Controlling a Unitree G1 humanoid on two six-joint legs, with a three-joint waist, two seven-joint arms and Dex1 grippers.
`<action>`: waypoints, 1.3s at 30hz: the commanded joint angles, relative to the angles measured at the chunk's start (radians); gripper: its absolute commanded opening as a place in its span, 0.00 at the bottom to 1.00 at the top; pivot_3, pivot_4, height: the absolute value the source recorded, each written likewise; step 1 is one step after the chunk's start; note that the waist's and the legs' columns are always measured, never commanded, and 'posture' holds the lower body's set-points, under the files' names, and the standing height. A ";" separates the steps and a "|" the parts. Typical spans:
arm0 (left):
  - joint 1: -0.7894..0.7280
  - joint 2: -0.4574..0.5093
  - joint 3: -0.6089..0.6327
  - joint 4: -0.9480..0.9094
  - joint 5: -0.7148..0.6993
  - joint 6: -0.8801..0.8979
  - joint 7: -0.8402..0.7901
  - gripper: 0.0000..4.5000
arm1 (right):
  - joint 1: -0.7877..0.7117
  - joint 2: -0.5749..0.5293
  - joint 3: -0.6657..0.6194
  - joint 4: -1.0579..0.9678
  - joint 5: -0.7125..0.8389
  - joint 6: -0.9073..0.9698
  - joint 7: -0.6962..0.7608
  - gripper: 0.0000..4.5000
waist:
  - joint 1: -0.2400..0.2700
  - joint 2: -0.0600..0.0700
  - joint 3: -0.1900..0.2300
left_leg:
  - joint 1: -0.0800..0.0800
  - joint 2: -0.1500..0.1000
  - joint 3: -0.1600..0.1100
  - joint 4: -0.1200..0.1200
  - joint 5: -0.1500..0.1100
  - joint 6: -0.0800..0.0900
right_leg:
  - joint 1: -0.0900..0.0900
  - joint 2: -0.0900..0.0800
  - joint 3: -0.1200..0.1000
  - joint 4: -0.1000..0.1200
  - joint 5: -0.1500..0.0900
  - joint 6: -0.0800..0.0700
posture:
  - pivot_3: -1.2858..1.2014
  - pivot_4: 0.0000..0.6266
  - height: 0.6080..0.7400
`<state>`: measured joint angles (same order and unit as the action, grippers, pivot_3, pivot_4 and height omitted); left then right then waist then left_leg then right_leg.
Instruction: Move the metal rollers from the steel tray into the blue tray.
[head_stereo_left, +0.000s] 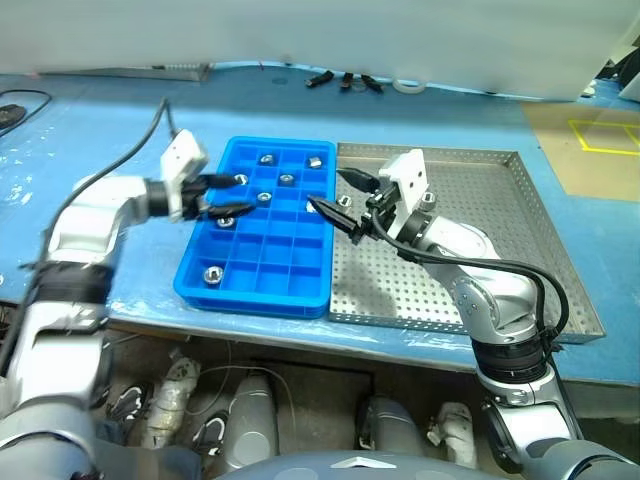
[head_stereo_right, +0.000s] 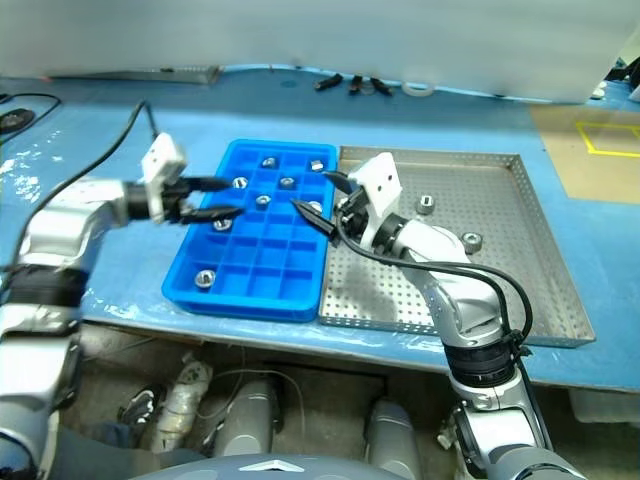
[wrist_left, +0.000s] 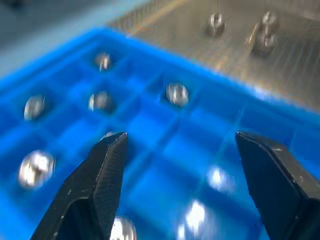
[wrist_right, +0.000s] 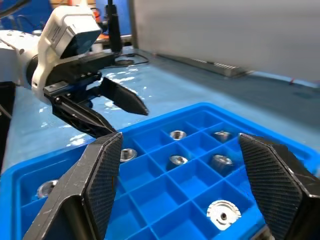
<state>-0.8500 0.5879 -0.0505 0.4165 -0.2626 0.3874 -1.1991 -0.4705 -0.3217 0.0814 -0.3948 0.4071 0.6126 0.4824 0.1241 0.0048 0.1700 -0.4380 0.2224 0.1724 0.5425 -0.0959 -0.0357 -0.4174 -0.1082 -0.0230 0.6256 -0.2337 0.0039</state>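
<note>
The blue tray (head_stereo_left: 262, 270) lies left of the steel tray (head_stereo_left: 500, 225). Several metal rollers sit in its compartments, one (head_stereo_left: 212, 273) near the front and one (head_stereo_left: 287, 179) near the back. Three more metal rollers (head_stereo_right: 424, 206) lie on the steel tray. My left gripper (head_stereo_left: 242, 195) hovers open and empty over the blue tray's left side, its fingers (wrist_left: 105, 170) spread wide above the cells. My right gripper (head_stereo_left: 326, 187) hangs open and empty over the blue tray's right edge and points toward the left gripper (wrist_right: 131, 121).
Both trays rest on a blue-covered table (head_stereo_left: 100, 140). A black cable (head_stereo_left: 150, 130) trails across it behind the left arm. Small dark tools (head_stereo_left: 345, 80) and a tape roll (head_stereo_left: 406, 85) lie at the far edge.
</note>
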 joint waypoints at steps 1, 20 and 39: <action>-0.107 -0.094 -0.078 0.151 0.057 -0.130 -0.042 0.80 | 0.010 -0.005 -0.063 -0.075 -0.005 -0.013 -0.051 0.87 | -0.010 0.000 0.000 | 0.000 0.000 0.000 0.001 0.000 0.001 | 0.000 0.000 0.001 -0.001 0.001 0.001 | 0.45 0.24 1.00; -0.470 -0.658 -0.187 0.931 0.392 -0.487 0.246 0.80 | 0.568 -0.016 -0.236 -0.554 -0.048 0.136 -0.320 0.87 | -0.141 0.000 -0.001 | 0.002 -0.001 0.005 0.005 -0.011 0.018 | 0.004 0.000 0.006 -0.010 0.002 0.004 | 0.24 0.24 1.00; -0.468 -0.709 -0.050 0.954 0.445 -0.400 0.468 0.80 | 0.732 0.040 -0.163 -0.652 -0.111 0.128 -0.408 0.87 | -0.303 0.000 -0.001 | -0.004 -0.017 0.007 0.023 -0.025 0.041 | 0.014 -0.016 0.001 -0.023 0.006 0.014 | 0.21 0.24 1.00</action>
<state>-1.2923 -0.1313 -0.1247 1.3901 0.2016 -0.0081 -0.6904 0.2650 -0.2853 -0.0802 -0.9992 0.2993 0.7403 0.0839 -0.1791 0.0049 0.1688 -0.4428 0.2047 0.1791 0.5664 -0.1215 0.0059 -0.4036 -0.1245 -0.0220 0.6021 -0.2282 0.0175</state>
